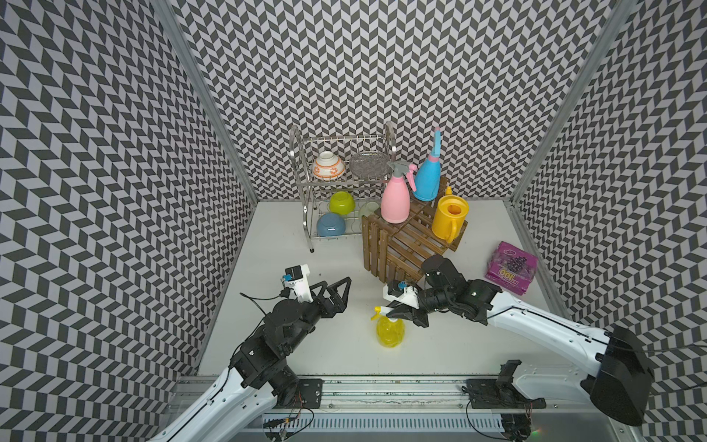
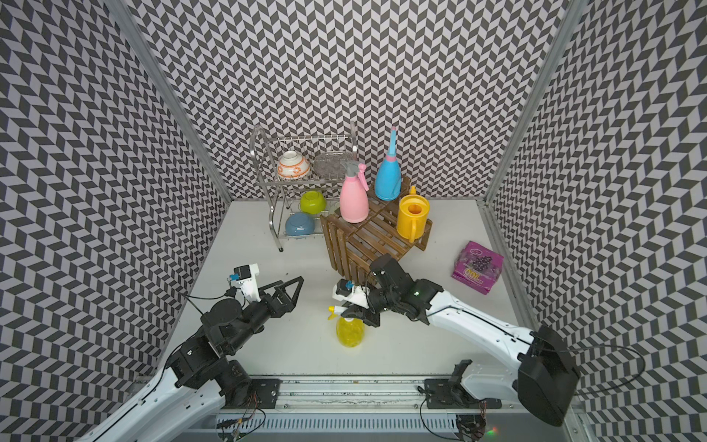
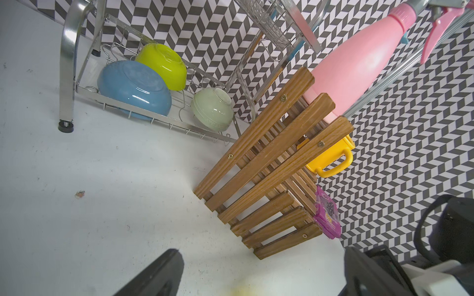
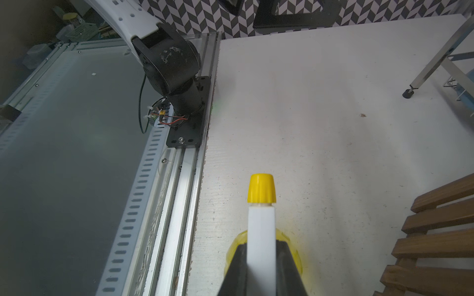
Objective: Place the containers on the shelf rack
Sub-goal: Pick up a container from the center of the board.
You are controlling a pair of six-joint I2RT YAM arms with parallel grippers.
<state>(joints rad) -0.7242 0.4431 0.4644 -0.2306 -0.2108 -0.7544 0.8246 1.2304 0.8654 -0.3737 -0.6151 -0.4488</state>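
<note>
Yellow spray bottle point(image 1: 391, 333) clamped in right jaws.

Yellow bottle point(image 1: 390, 333), black-and-white chevron walls point(image 1: 114, 153)

robot lab cell: chevron panel walls point(image 1: 382, 76), aluminium base rail point(image 1: 390, 387)

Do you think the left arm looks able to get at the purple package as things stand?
Probably not: the right arm and the shelf rack's near corner lie between the left tool and the purple package.
</note>
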